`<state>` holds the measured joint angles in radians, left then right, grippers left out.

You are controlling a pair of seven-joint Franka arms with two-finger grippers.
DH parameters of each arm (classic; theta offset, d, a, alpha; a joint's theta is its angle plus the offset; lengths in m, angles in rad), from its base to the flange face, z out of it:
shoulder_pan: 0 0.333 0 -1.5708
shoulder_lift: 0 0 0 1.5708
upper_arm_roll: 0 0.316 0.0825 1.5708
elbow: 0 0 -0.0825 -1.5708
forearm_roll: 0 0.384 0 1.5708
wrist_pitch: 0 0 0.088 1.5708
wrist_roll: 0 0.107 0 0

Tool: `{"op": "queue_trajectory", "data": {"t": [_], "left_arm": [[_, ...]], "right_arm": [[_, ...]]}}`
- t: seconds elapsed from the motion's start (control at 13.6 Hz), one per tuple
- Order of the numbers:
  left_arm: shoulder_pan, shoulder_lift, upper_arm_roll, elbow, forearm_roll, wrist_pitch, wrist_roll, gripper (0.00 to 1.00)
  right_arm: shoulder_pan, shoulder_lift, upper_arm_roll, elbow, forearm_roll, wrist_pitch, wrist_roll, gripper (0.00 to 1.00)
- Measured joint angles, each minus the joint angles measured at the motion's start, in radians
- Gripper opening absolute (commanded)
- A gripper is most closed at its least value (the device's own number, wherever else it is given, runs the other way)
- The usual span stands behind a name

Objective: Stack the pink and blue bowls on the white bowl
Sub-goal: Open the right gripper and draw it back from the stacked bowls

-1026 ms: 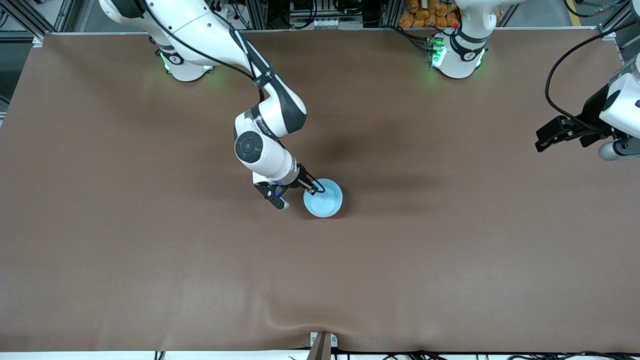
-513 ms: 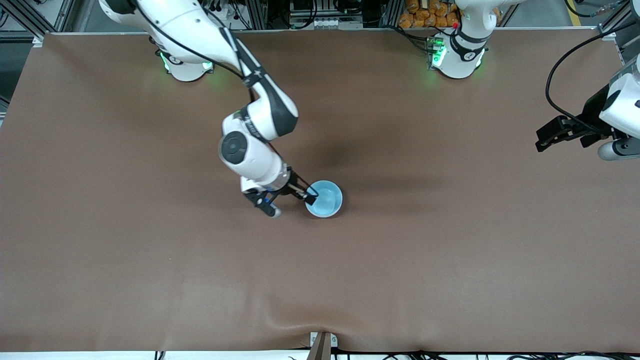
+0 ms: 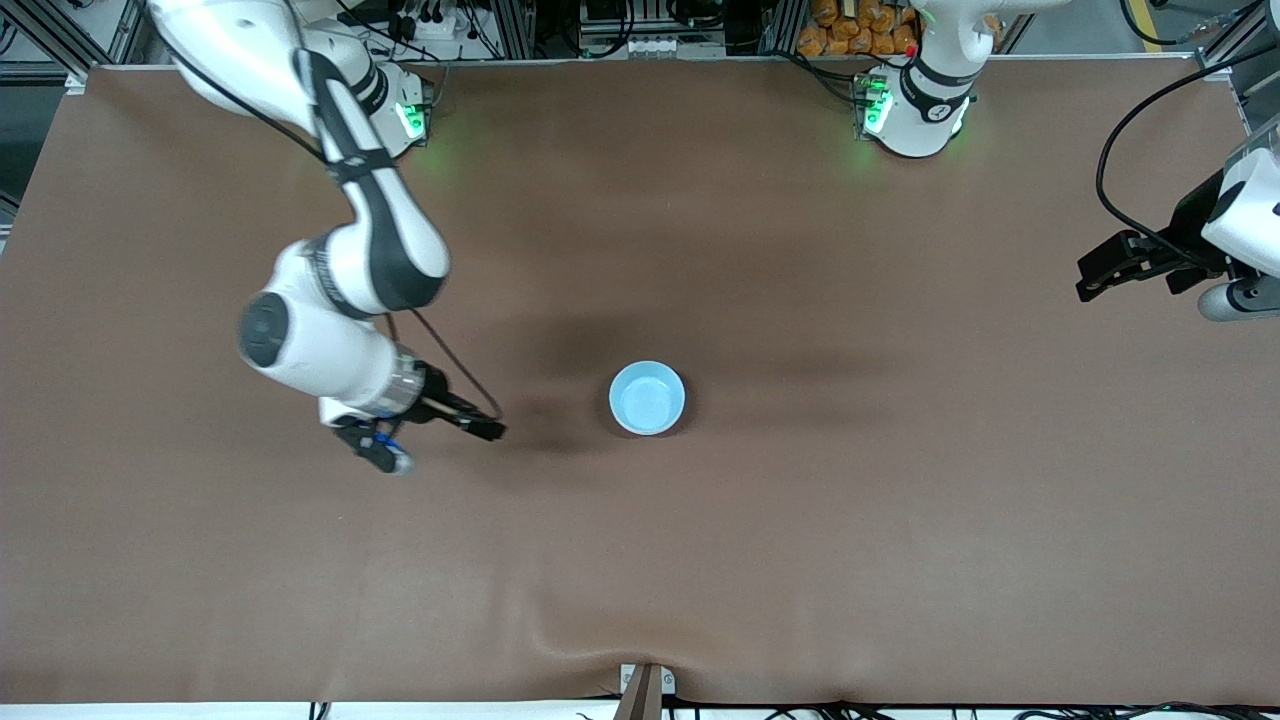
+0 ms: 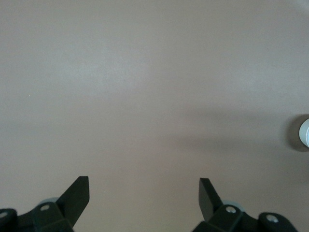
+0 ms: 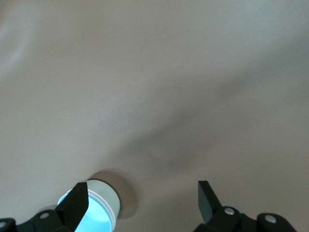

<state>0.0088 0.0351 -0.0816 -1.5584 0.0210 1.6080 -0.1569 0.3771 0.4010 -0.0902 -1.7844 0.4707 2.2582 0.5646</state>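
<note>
No text, label, brand, number or sign can be read in any of the views.

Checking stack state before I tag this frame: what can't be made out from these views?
- Pink bowl: front view shows only the blue bowl from above, which covers whatever is under it.
- Stack layers: right wrist view cuts the stack at its edge; a white wall shows, pink not clear.
- Left wrist view: pale object cut off by the edge.
- Right gripper and left gripper are open, empty.
</note>
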Motion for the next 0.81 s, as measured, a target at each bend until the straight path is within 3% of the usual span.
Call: {"op": "queue_trajectory", "data": {"t": [0.29,0.59,0.81], "left_arm": [[-0.005,0.0,0.014,0.0,0.0,-0.001,0.0,1.0],[-0.009,0.0,0.014,0.0,0.0,-0.001,0.0,1.0],[-0.011,0.0,0.014,-0.001,-0.009,-0.002,0.0,1.0]], "right_arm": [[-0.125,-0.149,-0.006,-0.134,-0.019,-0.021,-0.21,1.0],[-0.283,-0.272,-0.007,-0.153,-0.179,-0.193,-0.386,1.0],[-0.338,-0.346,-0.007,-0.143,-0.251,-0.311,-0.52,1.0]]}}
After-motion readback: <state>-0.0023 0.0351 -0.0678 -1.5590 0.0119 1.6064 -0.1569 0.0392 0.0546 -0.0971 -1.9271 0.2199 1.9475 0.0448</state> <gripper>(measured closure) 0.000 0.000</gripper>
